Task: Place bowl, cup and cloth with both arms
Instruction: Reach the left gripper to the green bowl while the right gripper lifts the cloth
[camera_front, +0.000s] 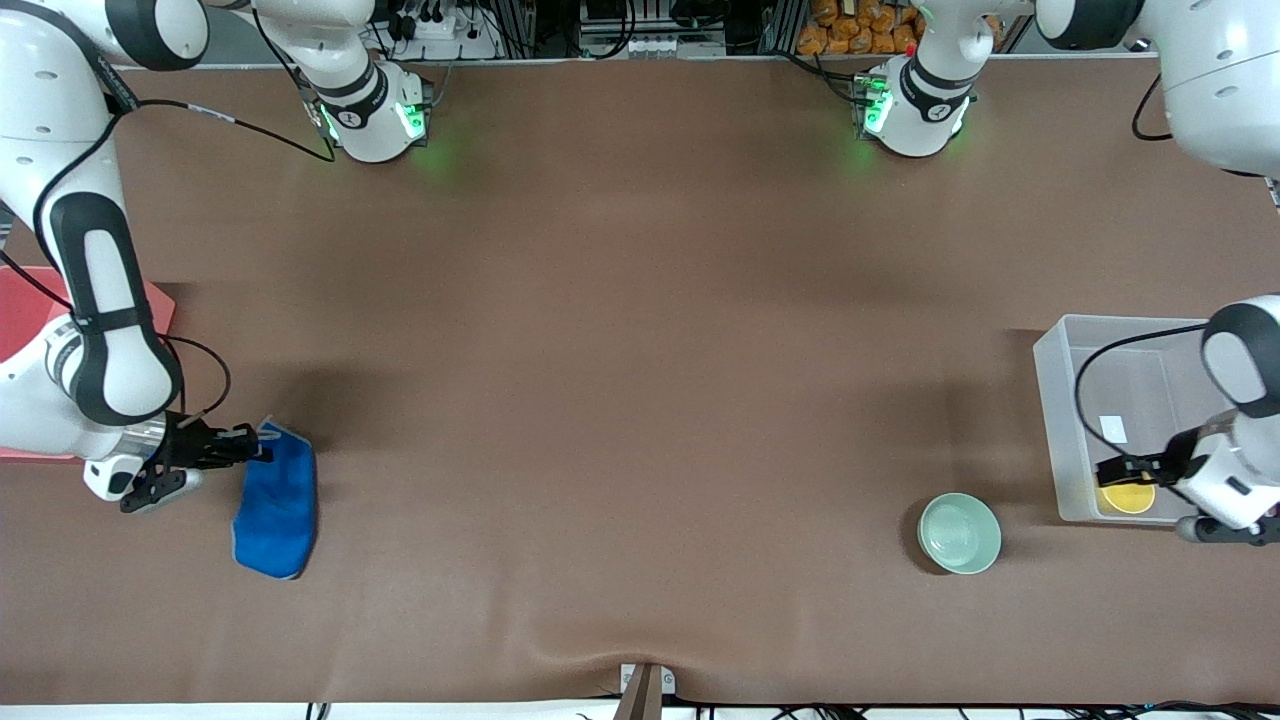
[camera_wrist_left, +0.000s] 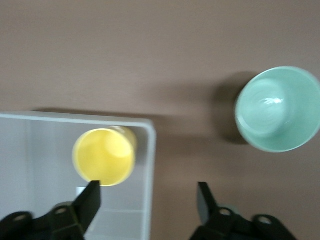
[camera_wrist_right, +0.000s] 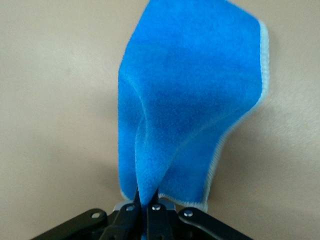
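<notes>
The yellow cup (camera_front: 1127, 497) (camera_wrist_left: 104, 156) stands upright inside a clear plastic bin (camera_front: 1048, 420) (camera_wrist_left: 150, 165), in the corner nearest the front camera. My left gripper (camera_front: 1112, 470) (camera_wrist_left: 147, 189) hovers open over that bin's wall, holding nothing and clear of the cup. The mint-green bowl (camera_front: 960, 533) (camera_wrist_left: 277, 108) sits on the table beside the bin, a little nearer the front camera. At the right arm's end, my right gripper (camera_front: 262, 445) (camera_wrist_right: 147, 200) is shut on one edge of the blue cloth (camera_front: 278, 505) (camera_wrist_right: 195, 100), which droops from the jaws toward the table.
A red bin (camera_front: 20, 310) lies at the table's edge by the right arm, partly hidden under that arm. A brown mat (camera_front: 640, 400) covers the table. A small white label (camera_front: 1112, 428) lies on the clear bin's floor.
</notes>
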